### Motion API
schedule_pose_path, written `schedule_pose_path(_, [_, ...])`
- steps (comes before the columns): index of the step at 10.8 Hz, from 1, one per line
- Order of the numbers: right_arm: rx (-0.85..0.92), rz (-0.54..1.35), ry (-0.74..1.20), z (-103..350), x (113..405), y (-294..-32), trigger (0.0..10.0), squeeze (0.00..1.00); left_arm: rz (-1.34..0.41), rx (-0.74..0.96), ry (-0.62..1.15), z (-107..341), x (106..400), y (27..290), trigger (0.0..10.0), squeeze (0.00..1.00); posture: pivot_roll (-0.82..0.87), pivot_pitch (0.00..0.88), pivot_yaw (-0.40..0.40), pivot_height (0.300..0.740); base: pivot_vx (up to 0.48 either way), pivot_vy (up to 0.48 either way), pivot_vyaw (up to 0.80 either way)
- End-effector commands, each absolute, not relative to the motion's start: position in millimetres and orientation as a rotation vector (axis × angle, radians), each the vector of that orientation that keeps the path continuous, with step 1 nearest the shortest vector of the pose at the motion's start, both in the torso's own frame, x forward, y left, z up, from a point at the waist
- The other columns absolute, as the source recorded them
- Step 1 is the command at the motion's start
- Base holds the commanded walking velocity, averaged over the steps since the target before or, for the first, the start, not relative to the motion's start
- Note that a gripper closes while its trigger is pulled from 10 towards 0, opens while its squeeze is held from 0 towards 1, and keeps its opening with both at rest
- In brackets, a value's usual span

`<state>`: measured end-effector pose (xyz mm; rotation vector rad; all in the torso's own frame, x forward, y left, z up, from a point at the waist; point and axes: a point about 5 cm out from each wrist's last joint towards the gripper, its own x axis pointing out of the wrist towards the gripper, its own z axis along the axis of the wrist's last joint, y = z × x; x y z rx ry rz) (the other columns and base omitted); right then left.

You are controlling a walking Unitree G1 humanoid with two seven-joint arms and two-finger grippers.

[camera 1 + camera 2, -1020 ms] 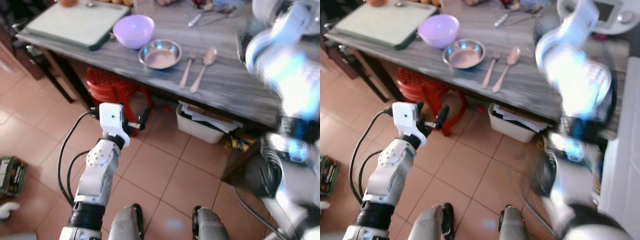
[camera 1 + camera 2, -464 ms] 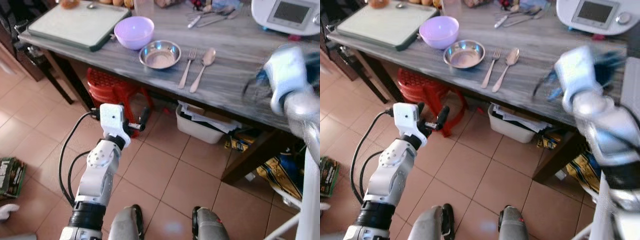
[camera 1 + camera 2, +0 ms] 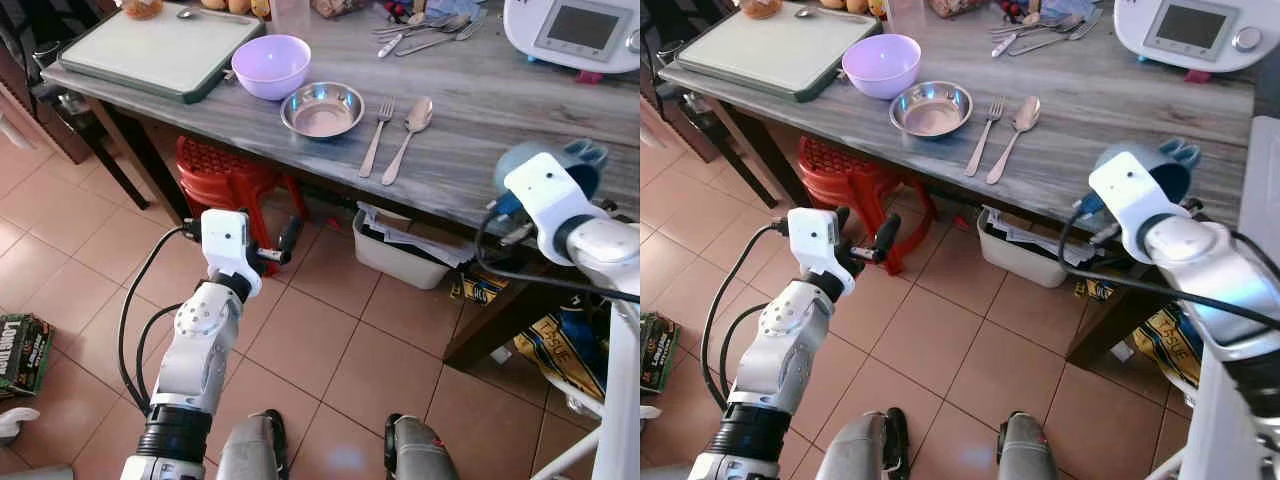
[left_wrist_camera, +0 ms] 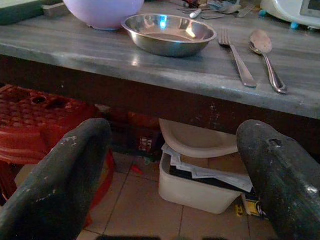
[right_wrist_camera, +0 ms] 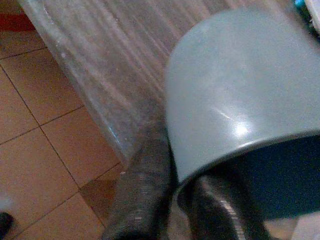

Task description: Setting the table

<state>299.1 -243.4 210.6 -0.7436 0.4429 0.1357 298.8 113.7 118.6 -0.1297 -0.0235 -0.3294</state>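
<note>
Gripping blue-grey cup [image 5: 235, 95], right hand [image 5: 175, 200]

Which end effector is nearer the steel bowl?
Left. The left end effector is held open in front of the table edge, short of the steel bowl. The right end effector holds a blue cup farther along the table.

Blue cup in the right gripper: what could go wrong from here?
1. The right gripper pinches the blue cup by its rim alone, tilted, so it may slip.
2. The cup hangs near the table edge; set down there, it could fall to the floor.
</note>
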Motion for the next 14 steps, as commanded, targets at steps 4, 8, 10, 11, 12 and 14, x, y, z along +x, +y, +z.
schedule_pose_path(4, [-0.943, 0.222, 0.384, 221, 295, -246, 10.0, 0.97, -0.322, -0.106, 0.002, 114, 297, 118, 10.0, 0.0, -0.14, 0.151, 0.089, 0.74, 0.0, 0.0, 0.0])
schedule_pose_path(8, [-1.091, 0.261, 0.348, 236, 300, -259, 10.0, 0.0, -0.324, -0.1, 0.015, 113, 297, 119, 10.0, 0.0, -0.14, 0.155, 0.094, 0.74, 0.0, 0.0, 0.0])
schedule_pose_path(10, [-1.058, 0.271, 0.354, 242, 305, -264, 10.0, 0.0, -0.327, -0.097, 0.021, 112, 297, 119, 10.0, 0.0, -0.13, 0.155, 0.096, 0.74, 0.0, 0.0, 0.0])
schedule_pose_path(11, [-1.045, 0.301, 0.352, 245, 307, -263, 10.0, 0.0, -0.331, -0.095, 0.024, 112, 296, 118, 10.0, 0.0, -0.13, 0.157, 0.1, 0.74, 0.0, 0.0, 0.0])
schedule_pose_path(12, [-1.056, 0.305, 0.339, 250, 310, -262, 10.0, 0.0, -0.332, -0.093, 0.028, 112, 296, 118, 10.0, 0.0, -0.13, 0.157, 0.101, 0.74, 0.0, 0.0, 0.0])
schedule_pose_path(14, [-1.074, 0.391, 0.351, 250, 313, -260, 10.0, 0.0, -0.335, -0.082, 0.046, 110, 296, 118, 10.0, 0.0, -0.13, 0.158, 0.1, 0.74, 0.0, 0.0, 0.0])
